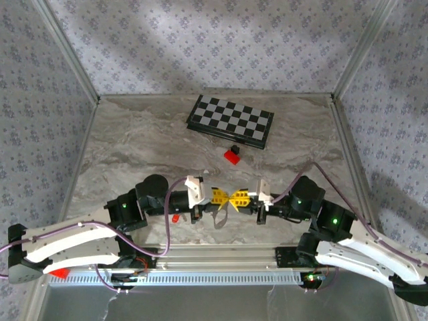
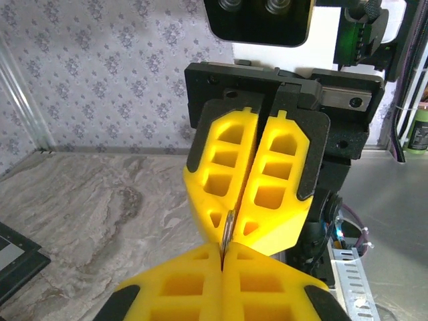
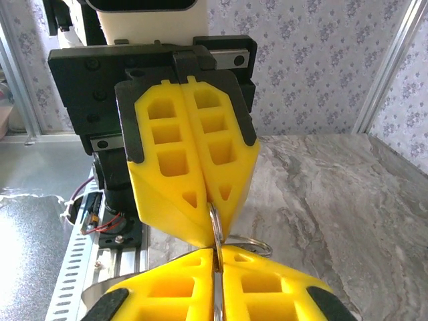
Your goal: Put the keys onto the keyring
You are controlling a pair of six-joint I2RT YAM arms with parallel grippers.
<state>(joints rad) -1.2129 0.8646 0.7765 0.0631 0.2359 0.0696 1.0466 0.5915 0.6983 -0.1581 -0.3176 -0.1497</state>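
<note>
Over the table's near middle, my left gripper (image 1: 223, 196) and right gripper (image 1: 235, 198) meet tip to tip. Only the left is shut on the keyring (image 3: 215, 224), a thin silvery metal ring seen edge-on between the yellow fingers. In the left wrist view the keyring (image 2: 228, 231) rises from my shut left gripper (image 2: 222, 259) into the right gripper's slightly open tips. A second silvery loop (image 3: 259, 243) shows just behind my right gripper (image 3: 217, 259). A tiny red-orange piece (image 1: 175, 218), seemingly one of the keys, lies on the table under the left wrist.
A folded chessboard (image 1: 231, 120) lies at the back middle. A red block with a black piece (image 1: 233, 155) sits just in front of it. A metal rail (image 1: 200, 275) runs along the near edge. Patterned walls close in the back and both sides.
</note>
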